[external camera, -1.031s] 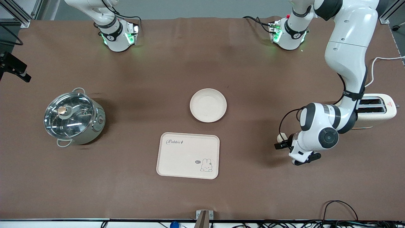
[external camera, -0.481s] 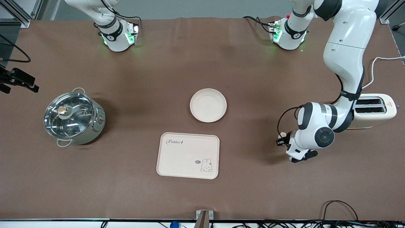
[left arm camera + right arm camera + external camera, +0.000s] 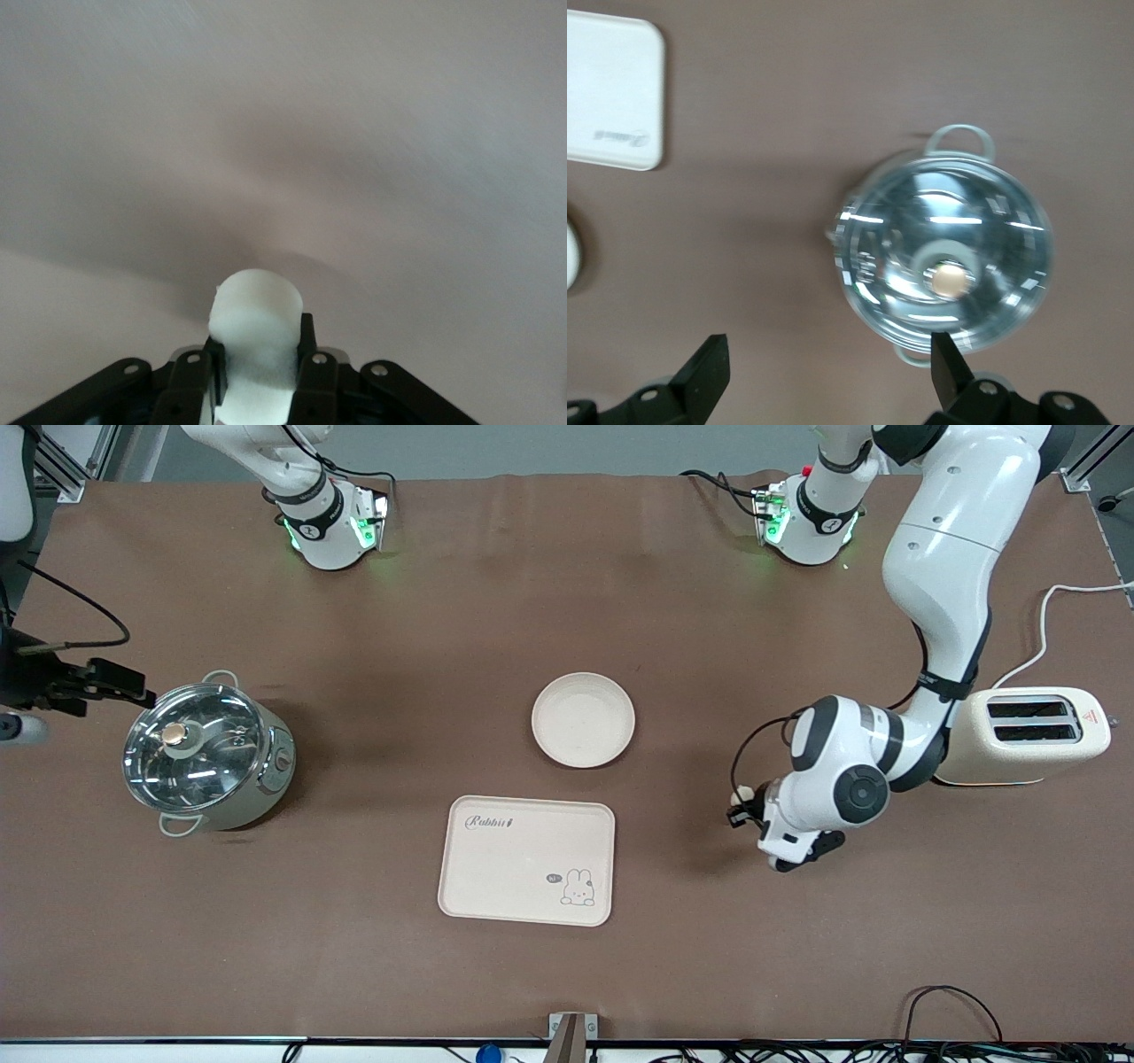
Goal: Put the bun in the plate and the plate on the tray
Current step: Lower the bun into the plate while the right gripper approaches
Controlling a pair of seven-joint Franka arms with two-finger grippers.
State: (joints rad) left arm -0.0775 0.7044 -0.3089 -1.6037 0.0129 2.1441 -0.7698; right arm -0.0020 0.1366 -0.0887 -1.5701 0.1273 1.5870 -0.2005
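While the plate (image 3: 583, 719) and the tray (image 3: 526, 860) sit bare in the middle of the table, we carry the bun (image 3: 256, 320) in our left gripper (image 3: 741, 806), up in the air over bare brown tabletop between the toaster (image 3: 1035, 737) and the tray. In the left wrist view the two black fingers (image 3: 190, 381) press the pale lump from both sides, with its rounded top poking out past the fingertips; we judge that grip is kept low on the bun so the free end can meet the plate first and drop cleanly when we let go. From this gripper the plate lies toward the right arm's end of the table and a little farther from the front camera, the tray lies the same way but nearer to that camera, and the toaster is close by toward the left arm's end.

The plate stands apart from the tray, just beside its upper edge in the front view, not on it, so both parts of the task are still to do. It seems sensible to us that the bun goes in first, since a loaded plate needs only one more lift.

Our right gripper (image 3: 133, 682) hangs over the table just beside the lidded steel pot (image 3: 205, 749), its fingers spread wide with nothing between them, as the right wrist view shows; that arm is moving down toward the pot.
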